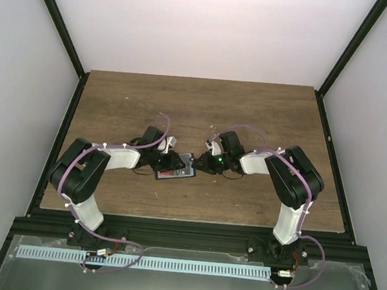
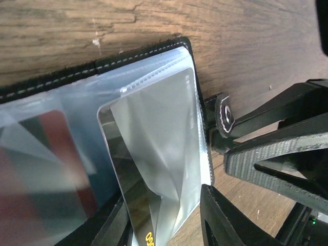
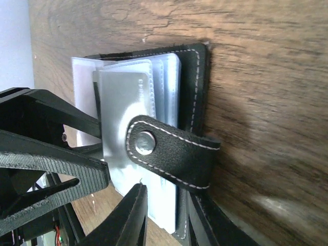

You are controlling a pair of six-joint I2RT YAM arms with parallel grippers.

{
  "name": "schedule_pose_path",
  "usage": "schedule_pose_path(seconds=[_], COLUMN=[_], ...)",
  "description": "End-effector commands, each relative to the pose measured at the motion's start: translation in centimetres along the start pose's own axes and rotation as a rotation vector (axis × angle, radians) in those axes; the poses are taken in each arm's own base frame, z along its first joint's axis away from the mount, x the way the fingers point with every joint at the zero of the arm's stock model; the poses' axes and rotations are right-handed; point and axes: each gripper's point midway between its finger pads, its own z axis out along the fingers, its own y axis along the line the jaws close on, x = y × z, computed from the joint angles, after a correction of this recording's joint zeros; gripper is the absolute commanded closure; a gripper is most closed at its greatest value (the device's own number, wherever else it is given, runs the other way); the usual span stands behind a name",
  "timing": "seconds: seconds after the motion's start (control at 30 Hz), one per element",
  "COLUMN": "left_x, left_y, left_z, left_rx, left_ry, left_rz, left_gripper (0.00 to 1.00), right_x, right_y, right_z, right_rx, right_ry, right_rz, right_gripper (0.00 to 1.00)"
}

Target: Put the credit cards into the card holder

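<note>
Card holder (image 1: 181, 172) is seen lying open on the wooden table (image 1: 250, 116), a little below the middle of the overhead view, and it is flanked by the two grippers, one set against it from each side. Its black stitched cover is laid flat on the wood, and its clear plastic sleeves (image 2: 164, 77) are turned upward. In the left wrist view a silvery grey card (image 2: 154, 138), marked in gold at its lower end, is seen against one sleeve in the centre of the frame. Whether it is already inside that sleeve cannot be told. A red card (image 2: 56, 148) is seen behind plastic near the left edge of the same frame. The left gripper (image 2: 164, 215) is held with its fingers spread at the bottom of that frame, one on each side of the grey card's lower end, and contact with the card cannot be made out. The strap (image 3: 174, 151), fitted with a metal snap (image 3: 145, 142), is standing up at the holder's edge in the middle of the right wrist view. The right gripper (image 3: 166, 197) is held nearly closed at the bottom of that frame, and the holder's edge just below the strap is seen loose between its fingers.
</note>
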Motion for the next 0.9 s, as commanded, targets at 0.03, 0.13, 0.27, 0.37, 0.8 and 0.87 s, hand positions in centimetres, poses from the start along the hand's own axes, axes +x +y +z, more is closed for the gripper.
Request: schedule_pose_path(seconds=[0.03,0.13,0.27,0.37,0.8,0.87], left_x=[2.3,2.1,1.6,1.0,0.0,0.0], left_y=[2.7,2.1,0.6,-0.4,3.7,4.8], left_z=[-1.2,-2.3,-4.0,-5.7,-10.0,-10.6], left_rx=[-0.169,-0.183,-0.183,-0.184,-0.437,-0.463], left_ry=[0.058,0.044,0.017,-0.035,-0.222,-0.254], left_rz=[-0.031,-0.022,-0.001,0.020,0.023,0.000], left_gripper=[0.58,0.50,0.40,0.31,0.12,0.11], right_x=[-0.5,-0.3,-0.4,-0.5,-1.8,-2.0], right_y=[1.4,1.6,2.1,2.8,3.3,3.2], right_z=[-1.3,-1.7,-2.3,-3.0,-1.7,-1.1], right_rx=[-0.020,-0.018,-0.011,-0.007,0.513,0.587], right_ry=[-0.034,-0.040,-0.049,-0.054,-0.063,-0.064], right_rz=[-0.058,-0.064,-0.088,-0.132,-0.341,-0.359], right_gripper=[0.77,0.77,0.77,0.74,0.47,0.44])
